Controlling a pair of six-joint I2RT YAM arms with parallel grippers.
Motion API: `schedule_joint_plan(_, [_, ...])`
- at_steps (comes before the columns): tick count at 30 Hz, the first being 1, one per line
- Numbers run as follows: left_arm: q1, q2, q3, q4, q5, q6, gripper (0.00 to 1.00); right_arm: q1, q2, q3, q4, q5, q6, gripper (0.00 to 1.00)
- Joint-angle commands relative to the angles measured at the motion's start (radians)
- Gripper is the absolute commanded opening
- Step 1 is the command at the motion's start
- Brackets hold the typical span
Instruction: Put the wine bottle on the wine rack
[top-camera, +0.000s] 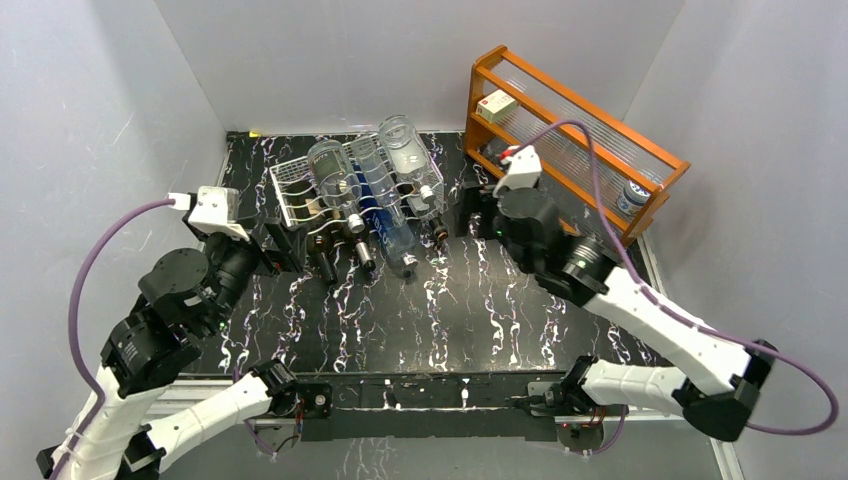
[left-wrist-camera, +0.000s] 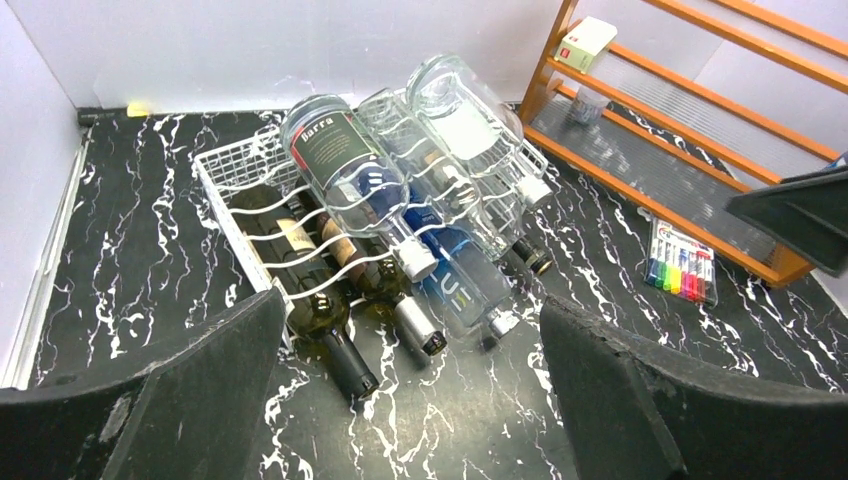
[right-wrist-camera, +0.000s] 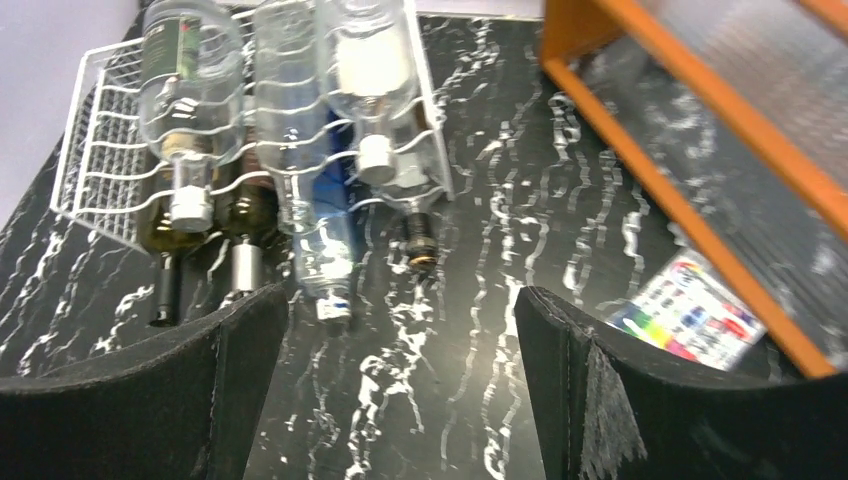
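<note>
Black marble-pattern table (top-camera: 440, 320), white walls. White wire wine rack (top-camera: 292, 195) upper centre of top view. Wine bottles (left-wrist-camera: 345, 175) lie in both tiers, necks toward lower frame. Left gripper (top-camera: 288, 245) just left of rack, right gripper (top-camera: 468, 212) just right. Both have fingers apart and hold nothing. Orange shelf (top-camera: 600, 120) upper right.

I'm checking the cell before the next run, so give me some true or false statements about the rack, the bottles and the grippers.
1. Both the left gripper and the right gripper are open and empty. True.
2. The wine rack holds no bottles. False: several bottles lie in it.
3. A marker pack lies on the table beside the orange shelf. True.
4. The dark-labelled bottle lies on the lower tier. False: it lies on the upper tier.
</note>
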Motion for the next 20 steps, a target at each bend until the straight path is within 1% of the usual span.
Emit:
schedule_joint_plan(1, [0.002,-0.034,0.058,-0.001,0.056,0.066,0.98,0.001,-0.132,0.051,-0.154,0.183,-0.053,0.95])
schedule_joint_plan(5, [0.002,-0.062,0.083,0.000,0.064,0.093,0.98,-0.001,-0.214,0.115,-0.212,0.239,-0.071,0.95])
schedule_joint_plan(11, [0.002,-0.076,0.117,-0.012,0.046,0.108,0.98,0.000,-0.291,0.159,-0.228,0.255,-0.099,0.95])
schedule_joint_plan(20, [0.002,-0.070,0.141,-0.032,0.008,0.107,0.98,0.000,-0.319,0.166,-0.229,0.262,-0.103,0.96])
